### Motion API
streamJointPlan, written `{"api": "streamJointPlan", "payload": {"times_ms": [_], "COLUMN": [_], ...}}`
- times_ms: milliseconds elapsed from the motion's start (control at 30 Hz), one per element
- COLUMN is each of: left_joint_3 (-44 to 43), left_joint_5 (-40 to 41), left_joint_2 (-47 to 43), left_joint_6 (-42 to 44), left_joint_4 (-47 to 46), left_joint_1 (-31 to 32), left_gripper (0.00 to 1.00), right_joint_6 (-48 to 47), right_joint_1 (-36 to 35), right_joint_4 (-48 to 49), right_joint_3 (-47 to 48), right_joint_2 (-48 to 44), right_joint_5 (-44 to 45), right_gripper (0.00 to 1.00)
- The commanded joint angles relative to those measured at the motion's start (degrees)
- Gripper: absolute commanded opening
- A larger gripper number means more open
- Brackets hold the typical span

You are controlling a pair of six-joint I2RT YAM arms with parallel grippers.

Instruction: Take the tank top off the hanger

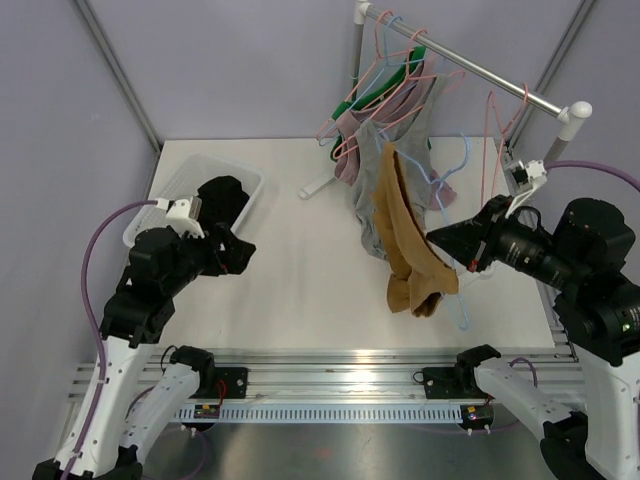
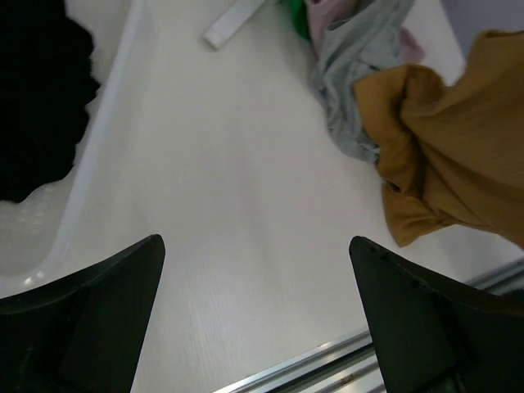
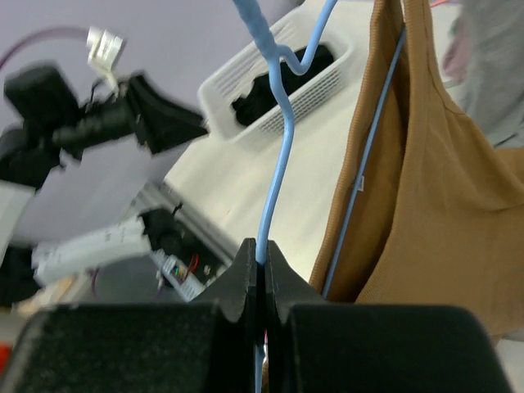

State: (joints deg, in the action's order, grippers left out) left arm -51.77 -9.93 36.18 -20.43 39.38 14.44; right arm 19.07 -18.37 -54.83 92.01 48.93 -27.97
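A mustard-brown tank top [image 1: 410, 245] hangs on a light blue hanger [image 1: 446, 190] above the table, right of centre. My right gripper [image 1: 436, 238] is shut on the blue hanger's wire [image 3: 270, 196], with the tank top [image 3: 417, 196] draped just to its right in the right wrist view. My left gripper [image 1: 245, 255] is open and empty over the left part of the table; its fingers [image 2: 123, 286] frame bare table, and the brown tank top [image 2: 450, 164] shows at the upper right of its view.
A white basket [image 1: 175, 190] with black clothing [image 1: 222, 200] stands at the back left. A rack with a silver rail [image 1: 470, 65] at the back right holds pink and green hangers and a grey garment [image 1: 375, 190]. Metal rail [image 1: 330, 375] runs along the near edge.
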Motion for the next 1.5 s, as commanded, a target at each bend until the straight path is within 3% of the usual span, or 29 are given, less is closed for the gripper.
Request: {"api": "streamJointPlan", "payload": {"times_ms": [0, 100, 233, 333, 567, 700, 800, 967, 1000, 1067, 1100, 1200, 1300, 1333, 1467], "left_joint_3": [-5.18, -8.51, -12.56, -12.4, -14.41, -15.29, -16.25, -17.05, -17.49, -17.84, -17.75, -17.32, -16.79, -16.7, -17.05], "left_joint_5": [-13.95, -14.42, -4.32, 2.62, 15.09, 15.82, 17.22, 19.25, 19.42, 20.39, 20.74, 24.25, 33.81, 41.67, 56.85], "left_joint_2": [1.43, 5.9, 11.53, 13.65, 19.62, 22.87, 24.11, 25.6, 25.69, 25.69, 25.52, 24.11, 21.65, 20.95, 17.09], "left_joint_6": [-2.07, -4.79, -4.71, -4.62, -3.48, -3.57, -3.57, -2.95, -2.95, -2.95, -3.04, -3.39, -5.32, -6.89, -11.3], "left_joint_4": [-12.81, -18.36, -22.76, -28.55, -33.14, -34.19, -34.1, -33.49, -33.23, -31.65, -31.12, -29.1, -24.63, -21.13, -12.32], "left_joint_1": [2.69, 9.89, 26.38, 32.65, 39.26, 39.62, 39.97, 39.97, 39.97, 39.97, 39.97, 39.97, 39.97, 39.97, 38.92], "left_gripper": [0.99, 0.99, 0.99, 0.99, 0.99, 0.95, 0.8, 0.42, 0.27, 0.2, 0.12, 0.0, 0.0, 0.0, 0.0], "right_joint_6": [-6.68, -6.51, -5.01, -5.18, -3.42, -2.46, -2.28, -2.19, -2.46, -3.34, -3.77, -5.18, -5.89, -5.97, -7.03], "right_joint_1": [-0.26, -0.44, -0.35, -0.44, -0.44, -0.35, -0.44, -0.44, -0.44, -0.35, -0.35, -0.44, -0.52, -0.79, -3.33], "right_joint_4": [-1.25, 1.02, 4.11, 4.2, 6.75, 7.54, 7.8, 7.9, 7.72, 6.85, 6.4, 5.18, 4.73, 4.82, 5.26], "right_joint_3": [-1.3, -3.75, -7.8, -8.86, -11.32, -11.85, -12.11, -12.38, -12.38, -12.64, -12.64, -13.08, -14.05, -14.31, -14.58], "right_joint_2": [-2.42, -4.71, -5.25, -4.72, -5.42, -6.12, -6.04, -6.21, -6.3, -6.47, -6.39, -5.86, -5.07, -4.9, -4.89], "right_joint_5": [-16.05, -19.92, -24.86, -23.54, -28.46, -28.37, -28.46, -28.55, -28.03, -26.54, -24.61, -21.7, -23.35, -24.32, -29.42], "right_gripper": [0.0, 0.0, 0.0, 0.0, 0.0, 0.0, 0.0, 0.0, 0.0, 0.0, 0.0, 0.0, 0.0, 0.0, 0.0]}}
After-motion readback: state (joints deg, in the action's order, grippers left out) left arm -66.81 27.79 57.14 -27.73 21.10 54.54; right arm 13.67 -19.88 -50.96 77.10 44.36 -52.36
